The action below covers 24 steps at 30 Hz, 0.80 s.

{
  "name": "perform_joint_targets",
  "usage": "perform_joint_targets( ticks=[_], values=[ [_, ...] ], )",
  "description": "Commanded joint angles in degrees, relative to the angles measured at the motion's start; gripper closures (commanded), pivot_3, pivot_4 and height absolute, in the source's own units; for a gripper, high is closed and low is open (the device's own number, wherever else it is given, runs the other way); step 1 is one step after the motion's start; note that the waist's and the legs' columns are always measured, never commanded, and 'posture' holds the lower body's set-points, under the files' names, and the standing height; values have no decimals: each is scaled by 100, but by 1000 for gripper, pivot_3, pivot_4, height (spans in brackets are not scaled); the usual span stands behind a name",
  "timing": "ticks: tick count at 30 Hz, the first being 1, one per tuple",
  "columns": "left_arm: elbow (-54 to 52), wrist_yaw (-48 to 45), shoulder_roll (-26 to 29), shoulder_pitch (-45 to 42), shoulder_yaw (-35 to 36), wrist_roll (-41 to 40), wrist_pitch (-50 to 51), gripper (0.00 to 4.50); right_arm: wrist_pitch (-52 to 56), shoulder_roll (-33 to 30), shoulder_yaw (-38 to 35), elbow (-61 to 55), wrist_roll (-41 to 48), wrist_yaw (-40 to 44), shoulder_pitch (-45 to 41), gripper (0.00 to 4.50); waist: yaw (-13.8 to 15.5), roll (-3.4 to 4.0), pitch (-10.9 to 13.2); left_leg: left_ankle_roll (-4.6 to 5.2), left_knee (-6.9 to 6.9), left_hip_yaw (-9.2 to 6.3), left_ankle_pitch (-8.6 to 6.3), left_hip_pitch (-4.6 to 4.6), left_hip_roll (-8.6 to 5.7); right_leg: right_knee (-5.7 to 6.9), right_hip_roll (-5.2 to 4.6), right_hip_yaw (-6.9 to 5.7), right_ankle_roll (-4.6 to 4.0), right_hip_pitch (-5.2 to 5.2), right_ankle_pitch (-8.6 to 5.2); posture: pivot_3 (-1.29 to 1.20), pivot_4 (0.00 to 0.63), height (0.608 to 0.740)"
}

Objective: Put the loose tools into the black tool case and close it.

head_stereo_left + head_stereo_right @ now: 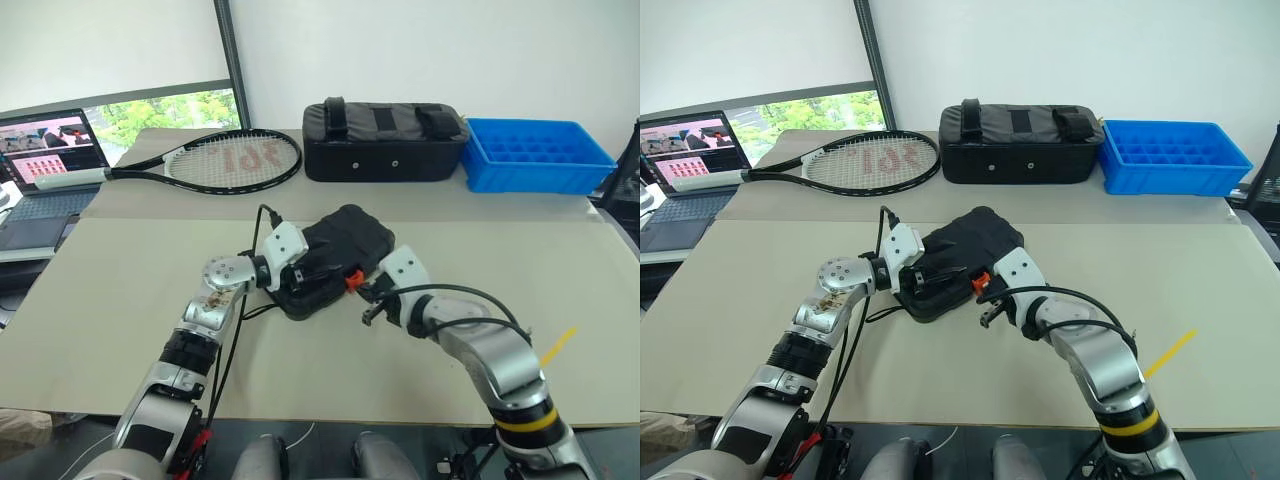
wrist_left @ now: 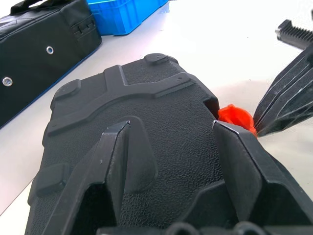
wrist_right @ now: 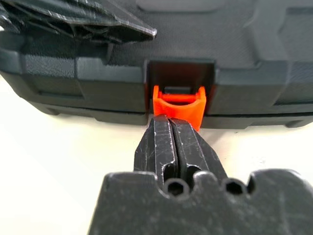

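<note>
The black tool case point(image 1: 345, 238) lies with its lid down in the middle of the table. My left gripper point(image 2: 171, 128) is open, its two fingers point(image 2: 115, 156) spread flat on the near part of the lid. My right gripper point(image 3: 168, 121) is shut, with nothing between its fingers. Its tips touch the lower edge of the orange latch point(image 3: 178, 104) on the case's front wall. From the head, the latch point(image 1: 353, 279) shows between the two hands. The loose tools are out of view.
A black tennis racket point(image 1: 232, 160) lies at the back left, with a laptop point(image 1: 45, 150) beyond the table's left edge. A black fabric bag point(image 1: 385, 140) and a blue tray point(image 1: 540, 155) stand at the back. A yellow strip point(image 1: 557, 347) lies at the right.
</note>
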Motion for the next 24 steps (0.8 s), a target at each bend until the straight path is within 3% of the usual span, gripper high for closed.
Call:
perform_joint_targets(
  ticks=[1,11,15,19,20,24],
  values=[
    [199,-13,30,235,-147,178,157,1614,-359,151,81,137,-111,-28,-340,4443,-24,-1,-1,0,0,0,0,2,1,1,1,0,0,1,0,0,150,708],
    [-12,76,124,396,-4,119,242,1614,-509,-46,4,57,-102,225,-93,4443,-35,4,-5,0,-2,-2,0,9,2,4,6,8,0,-1,0,0,150,708],
    [-619,27,489,600,437,-194,430,1614,-1557,-479,-224,219,-163,670,313,4443,-25,4,-5,0,-9,-1,0,-1,1,-7,3,7,0,-4,0,0,150,708],
    [-1187,101,886,760,1027,-665,873,1614,-2532,-610,-704,672,-62,901,600,3227,-51,-7,9,0,-25,-1,-1,1,5,-9,7,9,-1,-13,0,0,150,708],
    [-1409,21,1072,923,1224,-822,960,1614,-2880,-673,-906,834,38,1096,684,3065,-40,-10,17,1,-25,-2,-1,0,6,-6,8,9,-1,-18,0,0,150,708],
    [-2107,93,1471,1721,1921,-1339,1495,1614,-3753,-1014,-1625,1431,529,2019,996,1674,7,-26,34,0,-27,-5,-1,-11,9,-14,-2,-3,-3,-21,0,0,150,708]
  ],
)
